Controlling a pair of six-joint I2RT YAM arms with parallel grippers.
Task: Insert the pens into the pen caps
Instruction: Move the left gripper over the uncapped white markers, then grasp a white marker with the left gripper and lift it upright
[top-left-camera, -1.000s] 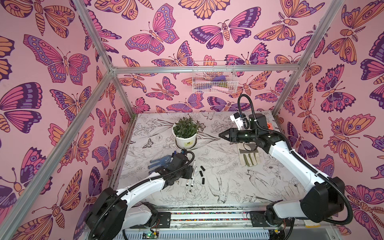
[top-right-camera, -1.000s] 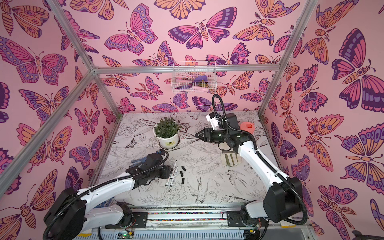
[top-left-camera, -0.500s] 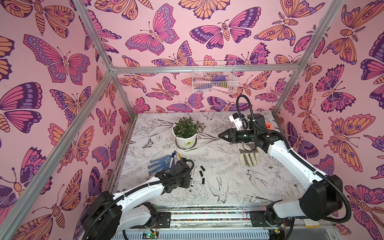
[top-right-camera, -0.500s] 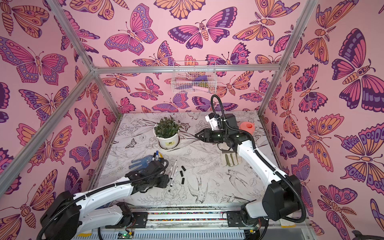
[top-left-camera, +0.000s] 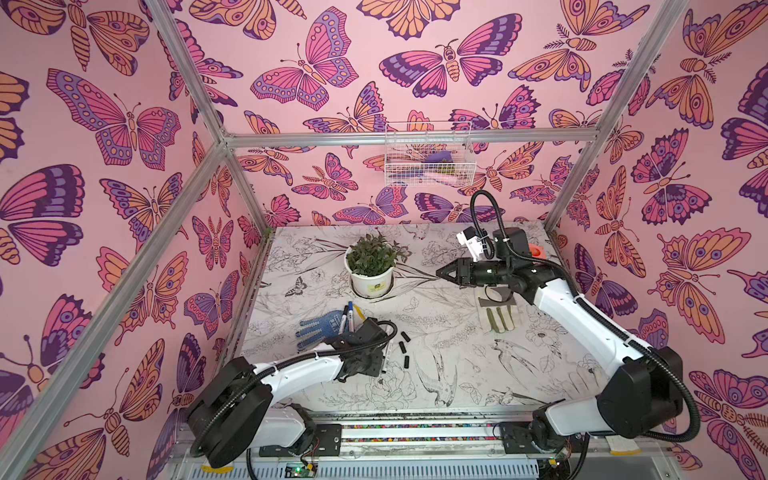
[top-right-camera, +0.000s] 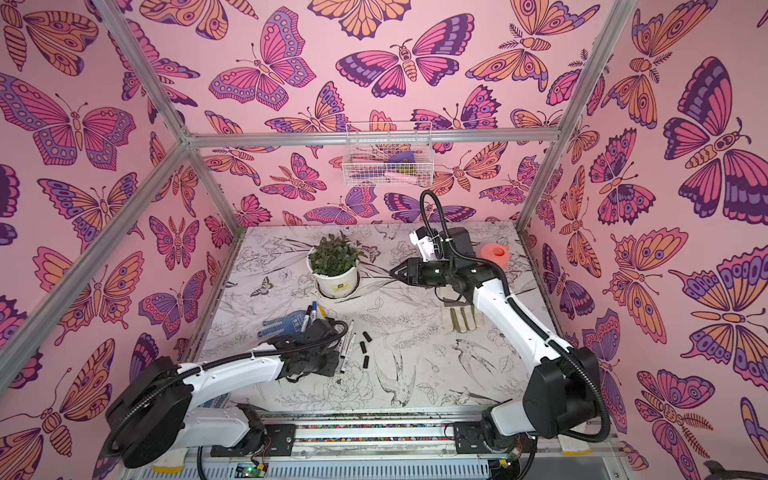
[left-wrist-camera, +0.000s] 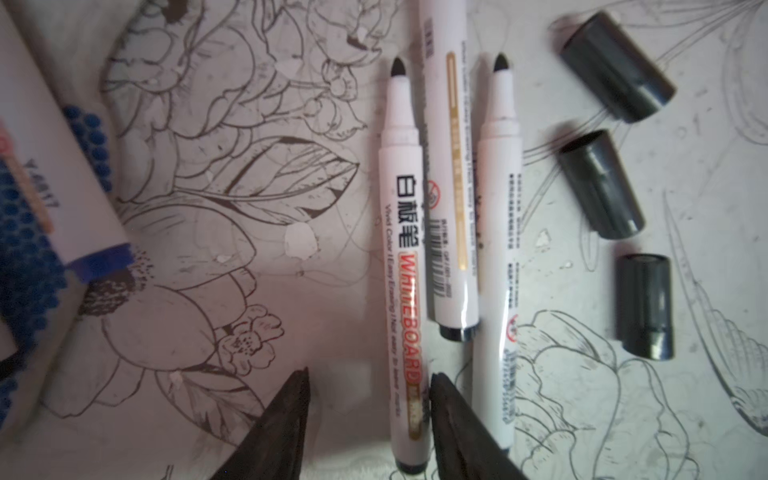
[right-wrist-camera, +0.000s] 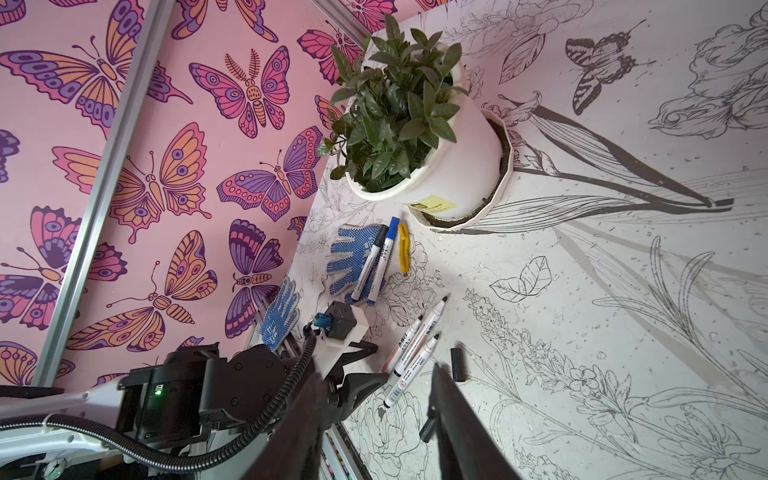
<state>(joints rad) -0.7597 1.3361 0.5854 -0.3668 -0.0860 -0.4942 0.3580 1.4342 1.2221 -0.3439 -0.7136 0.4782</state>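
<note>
Three uncapped pens (left-wrist-camera: 405, 291) lie side by side on the table, dark tips pointing away from my left gripper (left-wrist-camera: 370, 399). That gripper is open and low over their rear ends. The leftmost pen's rear end lies between the fingers, close to one finger (left-wrist-camera: 451, 415) and apart from the other. Three black pen caps (left-wrist-camera: 600, 191) lie in a row beside the pens, also seen in both top views (top-left-camera: 402, 347) (top-right-camera: 363, 347). Two more pens (right-wrist-camera: 374, 262), capped black and blue, rest on a blue glove. My right gripper (top-left-camera: 441, 272) hangs open and empty in the air near the plant.
A potted plant (top-left-camera: 370, 266) stands at the back middle. The blue glove (top-left-camera: 318, 330) and a small yellow piece (right-wrist-camera: 403, 249) lie left of the pens. A tan glove (top-left-camera: 498, 318) and an orange object (top-right-camera: 494, 253) are on the right. A wire basket (top-left-camera: 428, 158) hangs on the back wall.
My left gripper has drawn back toward the table's front, uncovering the two capped pens on the glove, and now sits at the loose pens' rear ends. The right arm has barely moved.
</note>
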